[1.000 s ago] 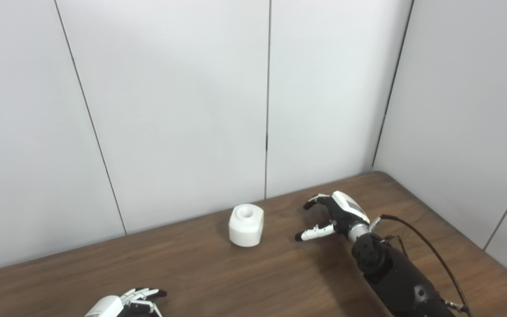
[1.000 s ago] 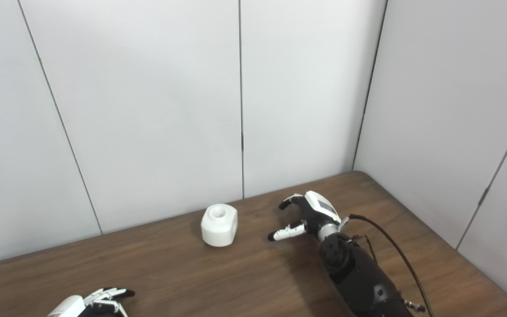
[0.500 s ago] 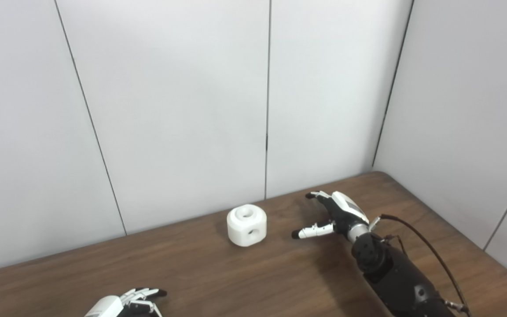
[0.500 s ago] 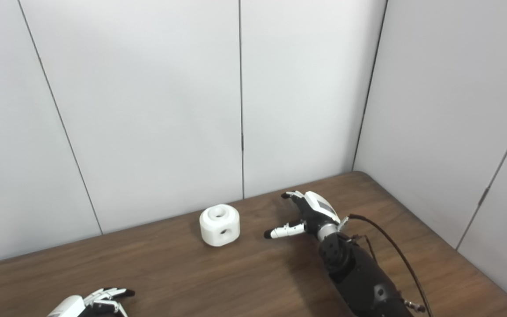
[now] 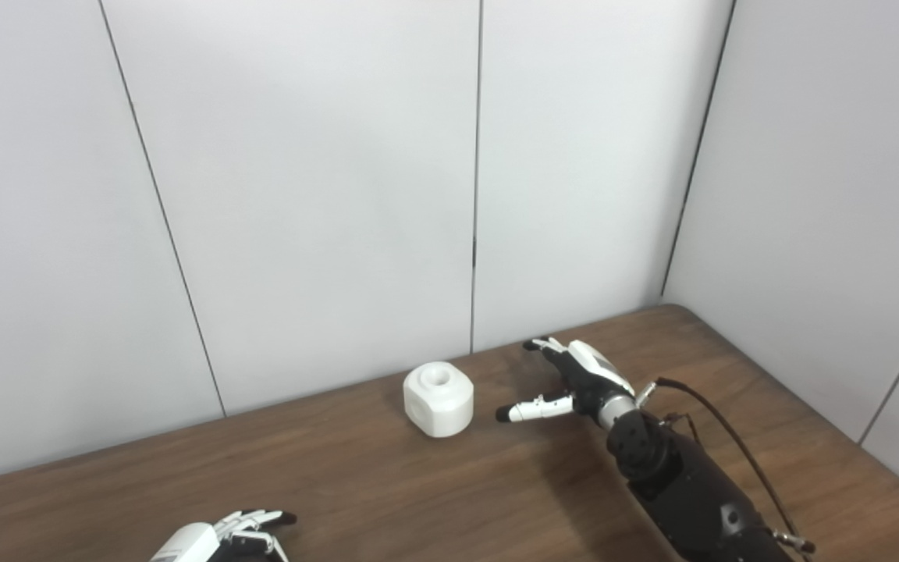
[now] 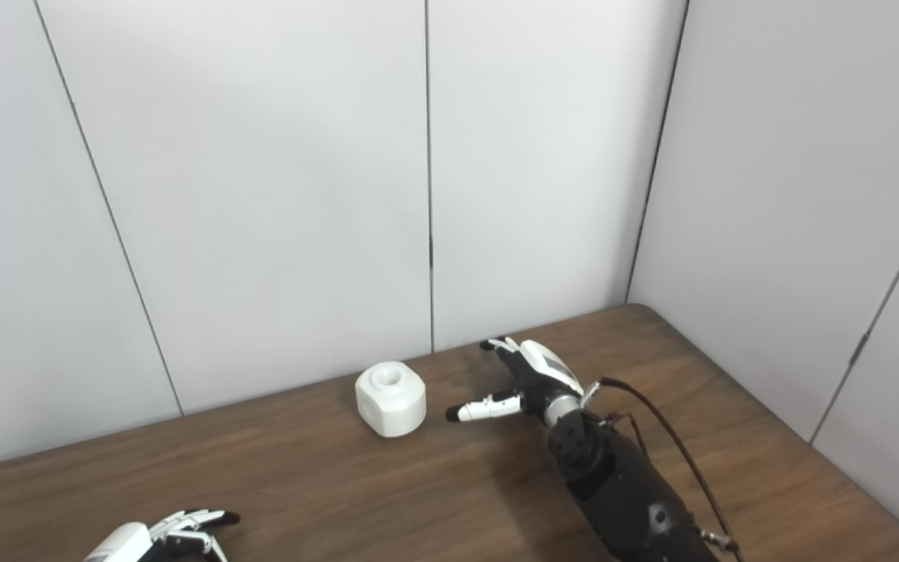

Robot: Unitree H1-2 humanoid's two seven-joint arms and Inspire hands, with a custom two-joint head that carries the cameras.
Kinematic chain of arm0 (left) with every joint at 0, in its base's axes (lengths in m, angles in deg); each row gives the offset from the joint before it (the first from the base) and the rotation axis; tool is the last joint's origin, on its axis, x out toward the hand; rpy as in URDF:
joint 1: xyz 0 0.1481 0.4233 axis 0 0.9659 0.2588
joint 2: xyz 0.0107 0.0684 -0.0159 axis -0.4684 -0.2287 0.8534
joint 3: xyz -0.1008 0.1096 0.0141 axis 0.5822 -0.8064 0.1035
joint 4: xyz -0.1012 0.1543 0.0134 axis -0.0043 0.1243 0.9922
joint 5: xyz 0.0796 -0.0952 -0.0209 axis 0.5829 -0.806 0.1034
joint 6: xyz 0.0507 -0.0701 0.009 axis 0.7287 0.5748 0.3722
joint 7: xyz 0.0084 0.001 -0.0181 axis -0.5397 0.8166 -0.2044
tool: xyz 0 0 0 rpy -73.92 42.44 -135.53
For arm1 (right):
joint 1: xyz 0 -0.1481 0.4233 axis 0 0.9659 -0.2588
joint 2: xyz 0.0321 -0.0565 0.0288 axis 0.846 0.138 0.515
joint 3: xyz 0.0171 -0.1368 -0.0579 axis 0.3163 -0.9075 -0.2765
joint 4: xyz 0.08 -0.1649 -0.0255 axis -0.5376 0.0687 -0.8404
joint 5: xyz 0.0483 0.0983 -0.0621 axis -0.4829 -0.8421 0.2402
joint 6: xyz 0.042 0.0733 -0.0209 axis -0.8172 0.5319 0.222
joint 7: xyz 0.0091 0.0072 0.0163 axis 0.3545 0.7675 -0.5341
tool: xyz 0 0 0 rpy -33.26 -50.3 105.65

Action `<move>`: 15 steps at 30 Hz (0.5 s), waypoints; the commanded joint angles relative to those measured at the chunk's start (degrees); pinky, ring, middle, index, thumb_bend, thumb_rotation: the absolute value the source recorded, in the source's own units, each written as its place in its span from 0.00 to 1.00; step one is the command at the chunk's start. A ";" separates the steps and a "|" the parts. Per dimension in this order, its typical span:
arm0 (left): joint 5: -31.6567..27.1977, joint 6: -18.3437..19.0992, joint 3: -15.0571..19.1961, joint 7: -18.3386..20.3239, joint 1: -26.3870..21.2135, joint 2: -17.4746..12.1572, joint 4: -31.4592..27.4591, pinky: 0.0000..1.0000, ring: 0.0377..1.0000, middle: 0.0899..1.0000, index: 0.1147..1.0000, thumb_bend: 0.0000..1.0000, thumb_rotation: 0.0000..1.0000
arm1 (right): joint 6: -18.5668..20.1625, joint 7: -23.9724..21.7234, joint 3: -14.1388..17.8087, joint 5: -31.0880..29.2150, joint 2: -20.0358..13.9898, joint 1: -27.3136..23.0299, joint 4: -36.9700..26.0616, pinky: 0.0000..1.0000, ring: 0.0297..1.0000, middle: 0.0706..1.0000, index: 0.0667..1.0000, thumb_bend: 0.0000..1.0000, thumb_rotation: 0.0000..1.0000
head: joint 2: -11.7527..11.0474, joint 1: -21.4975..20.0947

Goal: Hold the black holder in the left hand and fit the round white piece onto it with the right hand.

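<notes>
The round white piece (image 5: pixel 438 398) stands on the wooden table (image 5: pixel 387 484) near the back wall, with a hole in its top; it also shows in the right eye view (image 6: pixel 391 399). My right hand (image 5: pixel 566 380) is open just to its right, thumb pointing at it with a small gap, fingers spread behind. My left hand (image 5: pixel 219 534) rests open and empty at the bottom left edge of the picture, partly cut off. No black holder is in view.
White wall panels (image 5: pixel 301 195) close off the table at the back and on the right. A black cable (image 5: pixel 719 425) runs along my right forearm. The table's right edge (image 5: pixel 801 421) runs diagonally beside that arm.
My right hand has moved left toward the white piece and spread its fingers wider. The white piece has turned on the spot. My left hand has not moved.
</notes>
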 commanded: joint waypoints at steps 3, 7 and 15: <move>2.43 1.96 -0.79 1.90 0.71 -0.26 1.26 0.92 0.90 0.86 0.41 0.51 0.04 | -1.76 -1.02 -0.48 -0.65 0.38 -3.63 -0.54 0.90 1.00 0.99 0.92 1.00 0.52 | -0.14 0.58; 2.51 1.66 -0.80 1.54 0.81 -0.07 1.48 0.92 0.90 0.86 0.41 0.51 0.04 | -1.02 -1.19 -1.04 -0.30 1.44 -4.52 -0.09 0.89 0.99 0.99 0.92 1.00 0.54 | -0.21 0.76; 2.39 2.39 -0.60 1.83 1.15 0.00 0.96 0.93 0.90 0.87 0.41 0.51 0.04 | -0.99 -0.51 -1.89 0.50 3.32 -5.64 1.74 0.94 1.00 1.00 0.92 1.00 0.57 | -0.31 1.01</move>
